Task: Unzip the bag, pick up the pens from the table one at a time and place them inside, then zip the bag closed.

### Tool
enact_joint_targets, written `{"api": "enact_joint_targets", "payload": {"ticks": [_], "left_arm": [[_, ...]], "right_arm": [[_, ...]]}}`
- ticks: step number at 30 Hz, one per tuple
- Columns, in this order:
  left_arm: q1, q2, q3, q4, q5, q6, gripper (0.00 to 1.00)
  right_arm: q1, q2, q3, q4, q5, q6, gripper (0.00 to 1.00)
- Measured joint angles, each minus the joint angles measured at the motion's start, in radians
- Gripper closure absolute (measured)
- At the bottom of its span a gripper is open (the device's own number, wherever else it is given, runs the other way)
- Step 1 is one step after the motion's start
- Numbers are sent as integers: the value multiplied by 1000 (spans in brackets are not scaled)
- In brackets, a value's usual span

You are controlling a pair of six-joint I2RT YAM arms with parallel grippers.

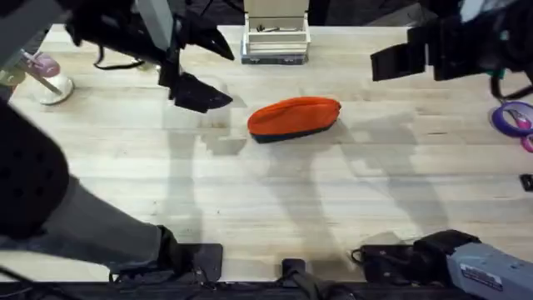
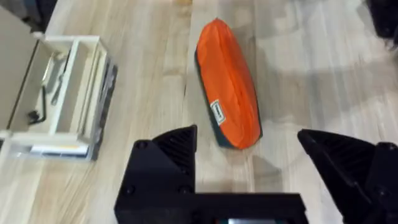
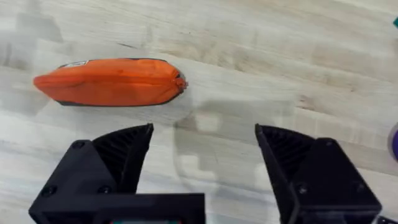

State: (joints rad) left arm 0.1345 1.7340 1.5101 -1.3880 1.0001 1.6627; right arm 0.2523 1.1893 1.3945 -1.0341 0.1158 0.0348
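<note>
Bright, even light, perhaps from overhead; soft shadows on the table (image 1: 275, 192), blurred arms.

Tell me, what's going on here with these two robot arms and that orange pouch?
Nothing is being held right now. The soft orange fabric pouch with a dark base lies on the light wooden plank table, and it looks closed. The left gripper and the right gripper both hover above the table with their black fingers spread open, one on either side of the pouch, neither touching it. A small white box-like stand sits at the far edge behind it.
</note>
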Motion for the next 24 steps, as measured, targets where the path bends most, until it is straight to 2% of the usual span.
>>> {"api": "enact_joint_targets", "payload": {"ticks": [3, 4, 7, 16, 20, 24], "left_arm": [[0, -59, 19, 0, -48, -65, 4], [0, -129, 32, 3, -96, -133, 4], [0, -208, 35, 15, -144, -208, 4], [0, -401, 42, 23, -269, -490, 4], [0, -444, 42, 22, -308, -587, 5], [0, -470, 42, 11, -323, -650, 5]], "right_arm": [[0, -37, 0, -20, 0, -22, 4], [0, -81, 0, -46, 0, -45, 4], [0, -126, 0, -70, 0, -62, 4], [0, -228, 0, -128, 0, -73, 4], [0, -256, 1, -139, 0, -74, 3], [0, -272, 2, -154, 0, -74, 3]]}}
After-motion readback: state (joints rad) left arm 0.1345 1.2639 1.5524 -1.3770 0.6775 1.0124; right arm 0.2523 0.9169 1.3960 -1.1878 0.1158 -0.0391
